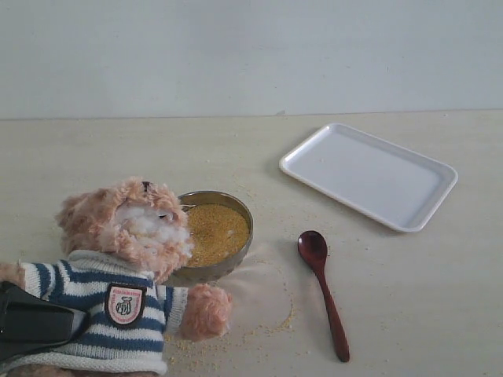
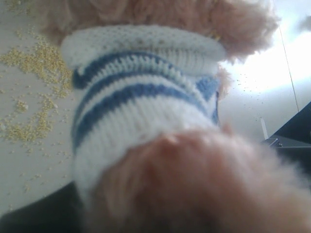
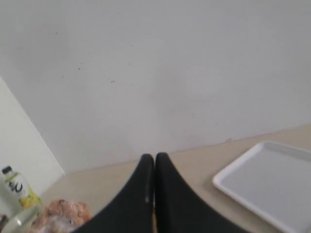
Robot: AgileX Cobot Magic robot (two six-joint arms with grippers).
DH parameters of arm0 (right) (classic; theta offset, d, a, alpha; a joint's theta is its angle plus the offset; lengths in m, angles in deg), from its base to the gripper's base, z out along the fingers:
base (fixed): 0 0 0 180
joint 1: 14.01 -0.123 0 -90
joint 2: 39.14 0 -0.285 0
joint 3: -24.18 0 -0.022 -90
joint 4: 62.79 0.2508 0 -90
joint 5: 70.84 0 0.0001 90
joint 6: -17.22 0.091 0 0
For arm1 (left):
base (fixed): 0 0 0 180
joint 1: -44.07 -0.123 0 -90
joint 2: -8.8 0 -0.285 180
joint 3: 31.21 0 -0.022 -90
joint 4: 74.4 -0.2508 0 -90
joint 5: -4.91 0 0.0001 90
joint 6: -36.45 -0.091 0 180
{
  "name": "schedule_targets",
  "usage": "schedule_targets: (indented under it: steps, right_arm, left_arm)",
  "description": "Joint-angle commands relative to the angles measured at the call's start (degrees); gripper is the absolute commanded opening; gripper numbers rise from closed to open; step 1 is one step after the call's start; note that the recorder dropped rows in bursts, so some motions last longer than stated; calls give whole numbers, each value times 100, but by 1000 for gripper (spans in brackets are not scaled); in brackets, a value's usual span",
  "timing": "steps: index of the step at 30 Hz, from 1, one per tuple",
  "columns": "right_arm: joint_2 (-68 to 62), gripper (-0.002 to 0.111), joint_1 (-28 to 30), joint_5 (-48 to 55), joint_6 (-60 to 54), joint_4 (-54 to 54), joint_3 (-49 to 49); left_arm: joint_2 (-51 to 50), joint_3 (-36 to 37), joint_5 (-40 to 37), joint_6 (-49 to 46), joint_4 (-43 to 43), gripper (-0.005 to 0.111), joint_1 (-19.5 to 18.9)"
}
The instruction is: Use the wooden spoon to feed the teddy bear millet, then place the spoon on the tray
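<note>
The teddy bear (image 1: 130, 236) leans at the left, its white muzzle over the steel bowl's rim (image 1: 236, 202). Millet (image 1: 214, 232) fills that bowl. My left gripper (image 1: 67, 320) is shut on the bear's striped sweater at the lower left. In the left wrist view the sweater (image 2: 136, 97) and a furry paw (image 2: 204, 184) fill the picture and hide the fingers. The wooden spoon (image 1: 322, 290) lies loose on the table, right of the bowl. The white tray (image 1: 369, 177) sits bare at the back right. My right gripper (image 3: 154, 158) is shut on nothing, outside the exterior view, facing the back wall.
Loose millet (image 1: 267, 314) is scattered round the bowl and by the bear's paw, and beside the sweater (image 2: 39, 63). A small bottle with a yellow label (image 3: 17, 187) stands beyond the bear (image 3: 63, 213) in the right wrist view. A pale wall runs behind the table.
</note>
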Motion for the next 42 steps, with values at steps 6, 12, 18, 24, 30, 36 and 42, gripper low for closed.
schedule_targets:
  steps: [6,12,18,24,30,36,42]
  right_arm:
    - [-1018,0,1,1038,-966,-169,921]
    - [-1596,0,1,902,-966,-535,921]
    - [-2013,0,1,120,-949,-509,921]
    - [-2206,0,1,419,-939,-509,921]
    - [-2206,0,1,785,-917,-509,921]
    - [-2206,0,1,1788,-881,-509,921]
    - [-2206,0,1,1873,-838,-569,921]
  left_arm:
    - [5,10,-114,-46,157,5,-7]
    - [5,10,-114,-46,157,5,-7]
    - [5,10,-114,-46,157,5,-7]
    - [5,10,-114,-46,157,5,-7]
    - [5,10,-114,-46,157,5,-7]
    - [5,10,-114,-46,157,5,-7]
    - [5,10,-114,-46,157,5,-7]
